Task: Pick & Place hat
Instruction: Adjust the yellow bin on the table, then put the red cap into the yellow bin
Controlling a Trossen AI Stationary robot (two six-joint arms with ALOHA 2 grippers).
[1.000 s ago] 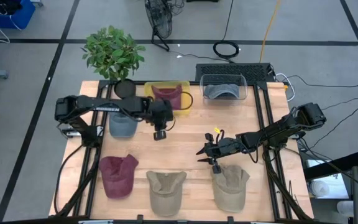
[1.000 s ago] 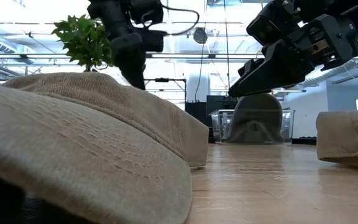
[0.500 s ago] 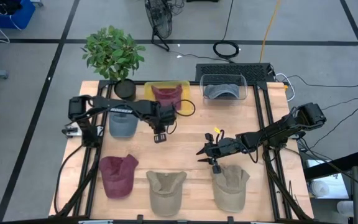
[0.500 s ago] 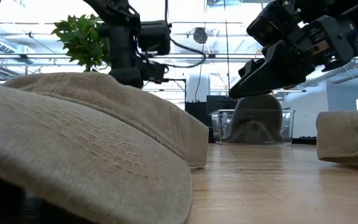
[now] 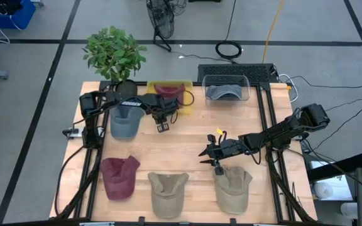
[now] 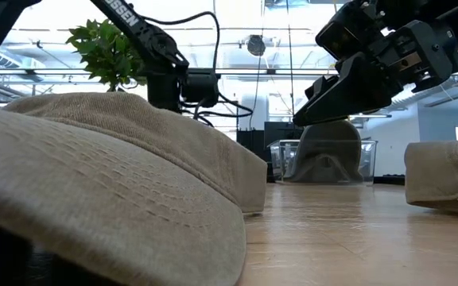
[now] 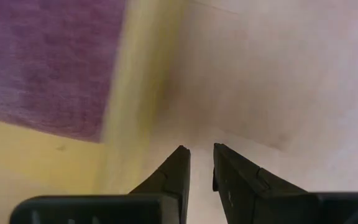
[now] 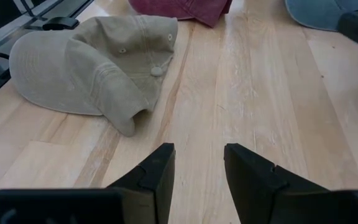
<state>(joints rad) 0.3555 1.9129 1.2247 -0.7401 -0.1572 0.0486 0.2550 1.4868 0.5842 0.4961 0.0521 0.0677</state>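
On a wooden table (image 5: 181,141), a maroon hat (image 5: 170,93) lies in a yellow bin (image 5: 150,90) at the far edge. The left gripper (image 5: 163,126) hangs just in front of that bin, fingers (image 7: 173,174) nearly together and holding nothing. The right gripper (image 5: 205,154) hovers mid-table, jaws parted and empty, above bare wood near a tan hat (image 8: 92,59).

Light wood table (image 5: 187,141); yellow bin (image 5: 184,94) with maroon hat (image 5: 169,93) inside. Blue-grey cap (image 5: 123,123), maroon cap (image 5: 118,176), two tan caps (image 5: 168,193). Green plant (image 5: 114,53), dark arms.
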